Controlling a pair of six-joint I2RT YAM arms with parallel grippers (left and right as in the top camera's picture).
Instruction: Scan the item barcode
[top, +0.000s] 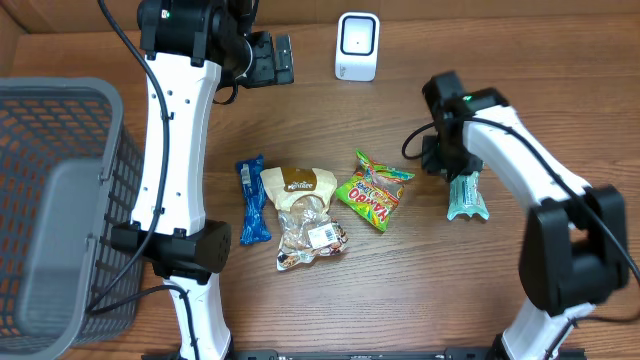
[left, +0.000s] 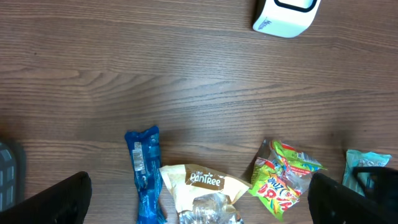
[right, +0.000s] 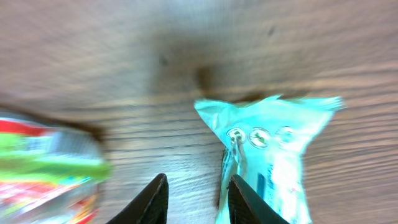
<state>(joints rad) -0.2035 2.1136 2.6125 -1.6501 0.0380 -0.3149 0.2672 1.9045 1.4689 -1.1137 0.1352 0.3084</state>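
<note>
Bare table (top: 330, 120) between scanner (top: 357, 46) and green packet (top: 375, 190) lies open; basket (top: 118, 190) crowds the left side

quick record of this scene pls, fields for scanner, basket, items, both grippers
scanner: white, at the table's far edge
basket: grey mesh, far left
items: blue packet, Pantree bag, green candy bag, teal packet, all lying on the table
left gripper: open, left of the scanner, holding nothing
right gripper: at the teal packet's end, jaws slightly apart, grip unclear
scan: no item at the scanner yet
</note>
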